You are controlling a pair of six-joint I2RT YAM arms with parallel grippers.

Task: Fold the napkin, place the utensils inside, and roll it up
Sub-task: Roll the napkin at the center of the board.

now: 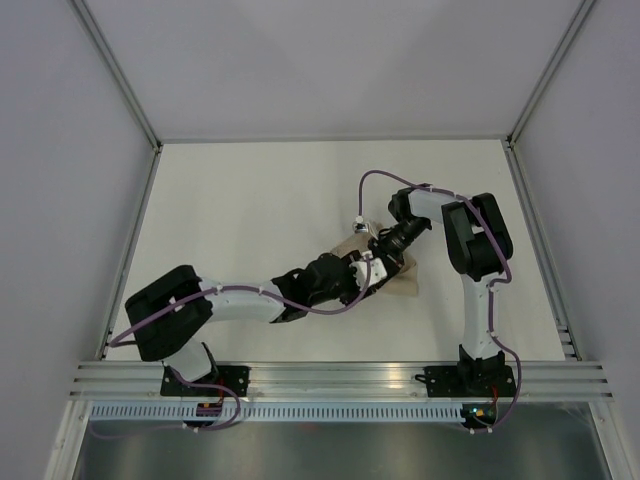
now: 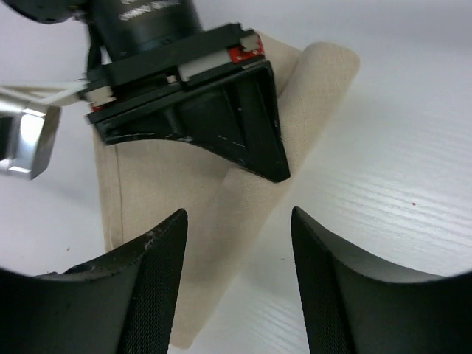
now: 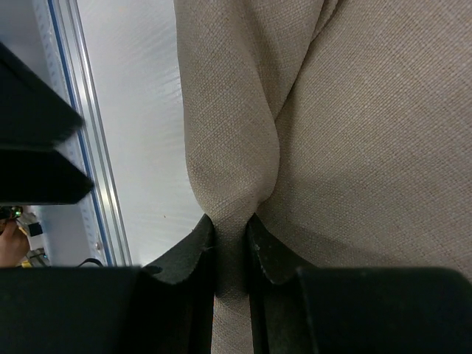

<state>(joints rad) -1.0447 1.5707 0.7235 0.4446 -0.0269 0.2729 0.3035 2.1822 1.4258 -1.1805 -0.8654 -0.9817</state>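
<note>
We count one tan cloth napkin [image 3: 354, 147] and one white counter [image 1: 250, 200]. There are two robot arms, a left arm [image 1: 240, 298] and a right arm [image 1: 478, 300], and each ends in one claw, giving two claws: the left claw [image 2: 237, 221] and the right claw [image 3: 232, 228]. Each claw shows two black fingers [image 2: 147, 273], four fingers in all.

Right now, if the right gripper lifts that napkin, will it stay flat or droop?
Probably floppy: the napkin bunches into a soft ridge where the right gripper pinches it, so it would likely droop. It looks thin and light for its size. Its coarse weave should resist slipping.
</note>
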